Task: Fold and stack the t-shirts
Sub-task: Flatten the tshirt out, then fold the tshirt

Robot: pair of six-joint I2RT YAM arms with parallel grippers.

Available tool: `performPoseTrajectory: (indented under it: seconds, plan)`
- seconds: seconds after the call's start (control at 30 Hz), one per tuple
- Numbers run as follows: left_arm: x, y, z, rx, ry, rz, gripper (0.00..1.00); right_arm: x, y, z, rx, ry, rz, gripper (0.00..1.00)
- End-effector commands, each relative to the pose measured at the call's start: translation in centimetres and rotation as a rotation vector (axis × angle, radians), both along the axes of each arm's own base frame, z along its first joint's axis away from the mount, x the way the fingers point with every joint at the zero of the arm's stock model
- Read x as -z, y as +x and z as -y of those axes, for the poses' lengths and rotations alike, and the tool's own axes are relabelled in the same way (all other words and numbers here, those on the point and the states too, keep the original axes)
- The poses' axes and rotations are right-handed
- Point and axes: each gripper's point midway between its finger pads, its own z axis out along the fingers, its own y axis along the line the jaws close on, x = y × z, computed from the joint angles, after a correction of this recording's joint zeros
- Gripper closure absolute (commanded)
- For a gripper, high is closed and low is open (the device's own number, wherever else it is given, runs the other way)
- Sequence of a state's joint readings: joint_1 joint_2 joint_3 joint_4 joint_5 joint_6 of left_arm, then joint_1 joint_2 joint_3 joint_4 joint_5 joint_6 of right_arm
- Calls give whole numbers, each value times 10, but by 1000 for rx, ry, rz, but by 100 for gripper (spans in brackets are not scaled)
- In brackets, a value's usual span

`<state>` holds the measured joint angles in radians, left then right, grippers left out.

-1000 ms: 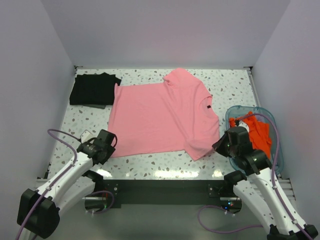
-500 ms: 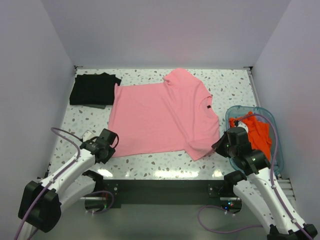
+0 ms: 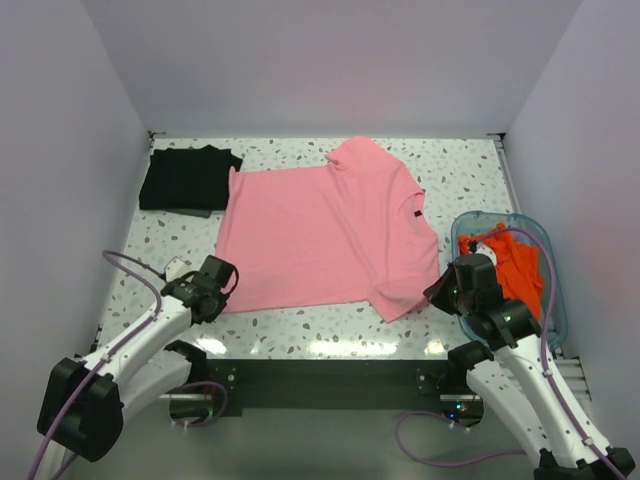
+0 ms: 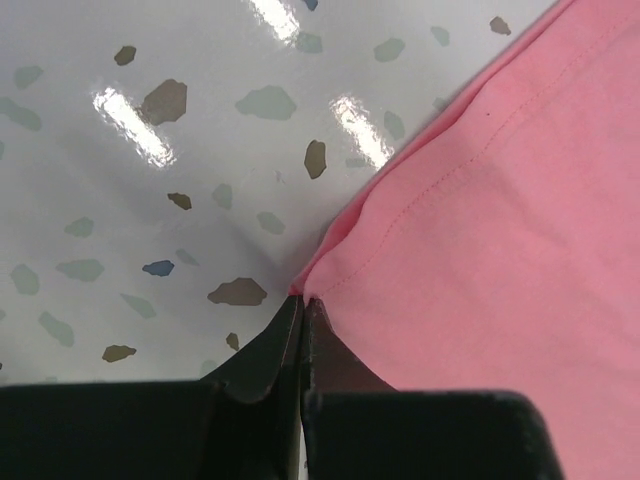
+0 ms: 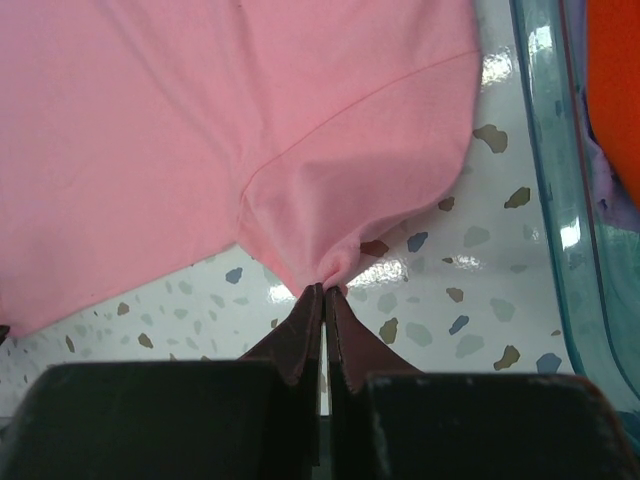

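Two corners of the pink short-sleeved cloth t-shirt (image 3: 320,235) are in your grip. The shirt lies spread flat across the middle of the white speckled table (image 3: 460,165), with its hem running along the left side and its sleeves toward the right.

Your left fingers (image 4: 285,335) are clenched at the near hem corner. In the left wrist view the two dark tips meet exactly where the stitched corner ends, and the tip of the cloth goes in between them. The rest of the hem lies flat on the table beyond.

Your right fingers (image 5: 305,330) are clenched on the edge of the near sleeve. In the right wrist view the pink cloth gathers into small puckers where it enters the tips. From above, you see this arm close beside the near left rim of the teal see-through plastic tub (image 3: 545,240).

That tub sits at the right edge of the table, and the crumpled orange-red cloth shirts (image 3: 520,272) lie inside it, apart from the pink sleeve.

At the far left corner you have the folded black cloth t-shirt (image 3: 185,180), just beside the far end of the pink hem.
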<state>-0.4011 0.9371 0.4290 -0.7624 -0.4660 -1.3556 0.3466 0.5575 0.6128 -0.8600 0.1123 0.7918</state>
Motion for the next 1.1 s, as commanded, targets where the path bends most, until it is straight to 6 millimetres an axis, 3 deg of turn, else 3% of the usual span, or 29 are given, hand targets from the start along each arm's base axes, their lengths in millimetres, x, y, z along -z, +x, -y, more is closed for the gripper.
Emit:
performPoseTrajectory:
  seconds: [0.0, 0.33, 0.57, 0.67, 0.8, 0.83, 0.9, 0.93, 1.0, 1.03, 1.07]
  plan:
    - [-25, 16, -13, -20, 76, 71, 100, -3, 4, 0, 1, -5, 12, 100]
    - [-41, 10, -38, -91, 107, 113, 100, 13, -16, -13, -31, 86, -48, 100]
    - [-44, 10, -36, -100, 81, 132, 100, 16, -34, -16, -44, 136, -65, 100]
    - [-49, 18, -32, -75, 72, 155, 100, 5, -29, -13, -35, 125, -29, 100]
    - [-69, 49, -19, 33, 71, 206, 100, -24, -1, -7, -14, 58, 51, 100]
    - [-78, 62, -14, 45, 68, 227, 100, -21, 9, -6, -20, 17, 26, 100]
    - [-87, 79, -10, 67, 75, 257, 100, -39, 35, -5, -1, -22, 79, 100]
    - [-93, 91, -7, 71, 79, 264, 100, -33, 47, -5, -8, -69, 46, 100]
    - [-100, 108, -7, 69, 90, 286, 100, -52, 80, -9, 3, -91, 106, 100]
    - [-102, 120, -5, 71, 93, 279, 100, -53, 91, -10, -8, -119, 109, 100]
    - [-103, 127, -4, 72, 93, 278, 100, -39, 109, -11, 2, -164, 61, 100]
